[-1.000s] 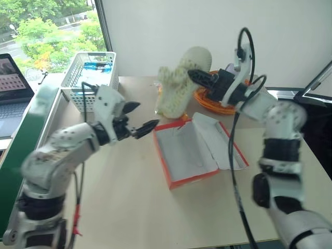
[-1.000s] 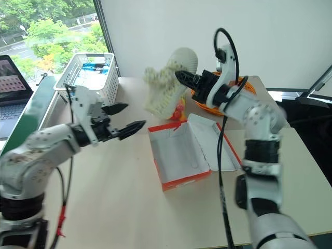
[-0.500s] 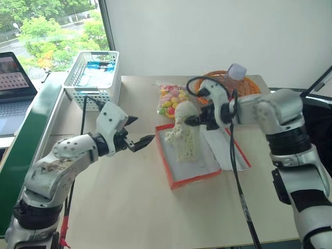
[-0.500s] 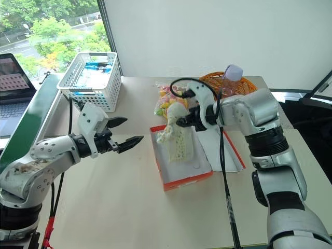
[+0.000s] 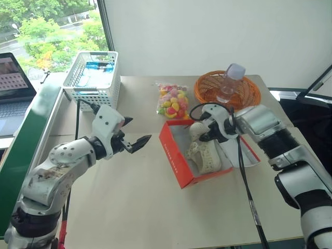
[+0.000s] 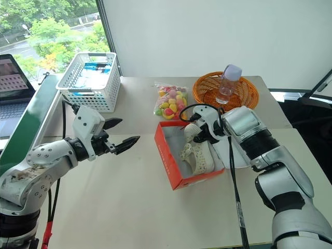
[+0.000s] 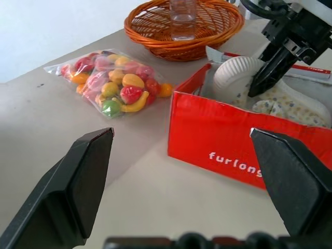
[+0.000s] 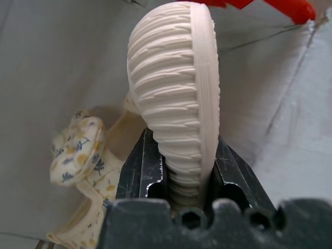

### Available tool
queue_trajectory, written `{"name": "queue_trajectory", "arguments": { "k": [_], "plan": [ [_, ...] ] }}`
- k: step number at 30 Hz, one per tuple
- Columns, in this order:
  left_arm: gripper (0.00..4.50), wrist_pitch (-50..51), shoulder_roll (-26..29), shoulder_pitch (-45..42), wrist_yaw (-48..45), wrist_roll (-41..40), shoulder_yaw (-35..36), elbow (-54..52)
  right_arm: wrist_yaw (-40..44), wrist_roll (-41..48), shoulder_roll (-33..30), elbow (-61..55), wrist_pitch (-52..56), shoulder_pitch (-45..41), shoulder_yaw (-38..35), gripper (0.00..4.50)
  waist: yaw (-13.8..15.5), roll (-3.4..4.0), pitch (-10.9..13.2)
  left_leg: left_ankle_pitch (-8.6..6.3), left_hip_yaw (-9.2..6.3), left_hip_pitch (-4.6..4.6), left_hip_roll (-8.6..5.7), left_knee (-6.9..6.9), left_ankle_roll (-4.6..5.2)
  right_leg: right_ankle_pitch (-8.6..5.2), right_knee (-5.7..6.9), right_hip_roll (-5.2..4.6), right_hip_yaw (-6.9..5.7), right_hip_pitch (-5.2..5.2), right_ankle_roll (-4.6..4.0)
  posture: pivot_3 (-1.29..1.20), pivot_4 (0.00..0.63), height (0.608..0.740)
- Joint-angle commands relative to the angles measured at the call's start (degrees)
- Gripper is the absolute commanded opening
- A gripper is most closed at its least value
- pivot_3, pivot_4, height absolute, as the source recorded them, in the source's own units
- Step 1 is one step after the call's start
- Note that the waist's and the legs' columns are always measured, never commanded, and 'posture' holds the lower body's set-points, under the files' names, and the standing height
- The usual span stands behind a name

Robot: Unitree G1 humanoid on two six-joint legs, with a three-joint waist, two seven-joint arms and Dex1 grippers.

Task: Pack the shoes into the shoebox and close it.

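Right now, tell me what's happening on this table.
The robot is packing shoes into an open red shoebox. Its right gripper is shut on the shoes, down inside the box. The left gripper hangs open beside the box, holding nothing. The lid lies open, so closing is not yet done. A bag of toy fruit and an orange basket sit behind the box.

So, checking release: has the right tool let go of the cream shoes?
No, the right tool grips a cream ribbed-sole shoe.
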Motion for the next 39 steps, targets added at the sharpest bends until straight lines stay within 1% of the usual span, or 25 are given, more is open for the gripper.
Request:
{"name": "queue_trajectory", "arguments": {
  "k": [1,3,4,5,7,9,12,13,17,20,25,29,32,34,37,39],
  "plan": [
    [4.50,-0.4,-0.2,0.6,1.3,0.5,0.9,-3.9,3.8,-4.0,0.6,4.3,-2.9,-1.3,0.5,0.46,0.1,0.00,0.0,0.00,-0.01,0.00,0.00,0.01,0.00,0.00,0.00,0.00,-0.01,0.02,0.00,0.00,0.150,0.740],
    [4.50,0.2,-0.5,1.1,2.3,0.1,1.2,-5.0,6.4,-5.2,1.5,6.3,-4.0,-1.4,0.8,0.46,0.2,0.00,0.0,0.00,-0.01,0.01,0.00,0.02,0.00,0.01,-0.01,-0.01,-0.02,0.04,0.01,0.00,0.150,0.740],
    [4.50,0.4,-0.6,1.4,2.7,0.0,1.4,-5.5,7.1,-5.6,1.9,6.7,-4.1,-1.4,0.6,1.43,0.2,0.00,0.0,0.00,-0.02,0.02,0.00,0.02,0.00,0.01,-0.01,-0.01,-0.02,0.05,0.01,0.00,0.150,0.740],
    [4.50,0.6,-0.7,1.6,2.9,-0.1,1.4,-5.9,7.5,-6.1,2.2,6.9,-4.1,-1.5,0.4,1.66,0.2,0.00,0.0,0.00,-0.03,0.02,0.00,0.02,0.00,0.01,-0.01,-0.01,-0.03,0.06,0.01,0.00,0.150,0.740],
    [4.50,0.9,-0.8,1.9,3.5,-0.2,1.5,-6.4,7.9,-7.2,2.9,6.9,-4.1,-1.5,-0.1,2.44,0.2,0.00,0.0,0.00,-0.03,0.02,0.00,0.02,0.00,0.01,0.00,-0.01,-0.03,0.06,0.01,0.00,0.150,0.740],
    [4.50,1.2,-0.7,2.4,3.8,-0.4,2.0,-6.7,8.3,-8.2,3.4,6.4,-4.1,-1.4,-0.4,3.09,0.2,0.00,0.0,0.00,-0.03,0.02,-0.01,0.03,0.00,0.01,0.02,-0.01,-0.03,0.05,0.01,0.00,0.150,0.740],
    [4.50,1.6,-0.1,3.4,3.8,-0.4,2.8,-7.1,8.6,-9.2,4.1,4.8,-3.9,-1.1,-0.6,4.20,0.1,0.00,0.0,0.00,-0.03,0.03,-0.01,0.03,0.00,0.01,0.02,-0.01,-0.03,0.05,0.01,0.00,0.150,0.740],
    [4.50,1.7,-0.1,3.5,3.8,-0.6,3.2,-7.3,9.1,-9.2,4.0,3.5,-4.4,-1.0,-0.8,4.47,0.1,0.00,0.0,0.00,-0.03,0.03,0.00,0.03,0.00,0.01,0.02,-0.01,-0.03,0.05,0.01,0.00,0.150,0.740],
    [4.50,2.1,0.0,3.7,3.8,-0.8,3.9,-7.5,10.3,-10.1,3.2,-2.1,-4.7,-0.8,-1.1,4.47,0.1,0.00,0.0,0.00,-0.03,0.05,-0.01,0.03,0.00,0.01,0.06,-0.01,-0.03,0.05,0.01,0.00,0.150,0.740],
    [4.50,2.2,0.0,3.8,3.7,-0.9,4.0,-7.4,9.4,-11.1,2.6,-6.1,-4.5,-1.7,-2.1,4.47,0.1,0.00,0.0,0.00,-0.03,0.04,-0.01,0.03,-0.01,0.01,0.06,-0.01,-0.03,0.04,0.01,0.00,0.150,0.740],
    [4.50,2.2,0.2,3.5,3.5,-0.8,3.9,-7.1,3.9,-14.9,2.4,-9.0,-8.9,-1.9,-4.6,4.47,0.1,0.00,0.0,0.00,-0.02,0.04,-0.01,0.04,-0.01,0.01,0.07,-0.01,-0.03,0.04,0.01,0.00,0.150,0.740],
    [4.50,2.6,-0.2,3.9,4.9,-0.6,5.4,-6.7,3.8,-9.5,5.3,-11.1,-18.1,-0.3,-14.1,4.47,0.1,0.00,0.0,0.00,-0.01,0.04,-0.01,0.03,-0.01,0.01,0.06,-0.01,-0.03,0.03,0.01,0.00,0.150,0.740],
    [4.50,3.4,-0.9,6.0,7.3,0.2,7.5,-6.7,4.3,-7.2,7.9,-11.4,-26.1,1.4,-18.5,4.47,-0.3,0.00,0.0,0.00,-0.02,0.08,0.00,0.02,-0.01,0.01,0.08,0.01,0.01,0.05,0.00,0.00,0.150,0.740],
    [4.50,4.4,-2.1,8.7,10.2,1.3,10.5,-6.5,6.1,-3.1,10.6,-12.6,-27.2,2.7,-21.5,4.47,-0.2,0.00,0.0,0.00,-0.02,0.13,0.01,0.01,-0.01,0.01,0.10,0.02,0.00,0.07,0.00,0.00,0.150,0.740],
    [4.50,5.3,-3.8,13.3,12.9,2.2,14.9,-7.1,9.5,1.8,14.0,-15.1,-29.6,4.8,-24.1,4.47,-0.3,0.00,0.0,0.00,0.00,0.22,0.03,0.01,-0.01,0.01,0.14,0.02,0.02,0.14,0.00,0.00,0.150,0.740],
    [4.50,5.0,-5.0,16.8,14.5,3.2,18.4,-7.9,9.3,1.5,15.9,-14.8,-31.2,5.7,-23.6,4.47,-0.3,0.00,0.0,0.00,0.01,0.22,0.03,0.01,-0.01,0.01,0.17,0.01,0.01,0.13,-0.01,0.00,0.150,0.740]
  ]
}}
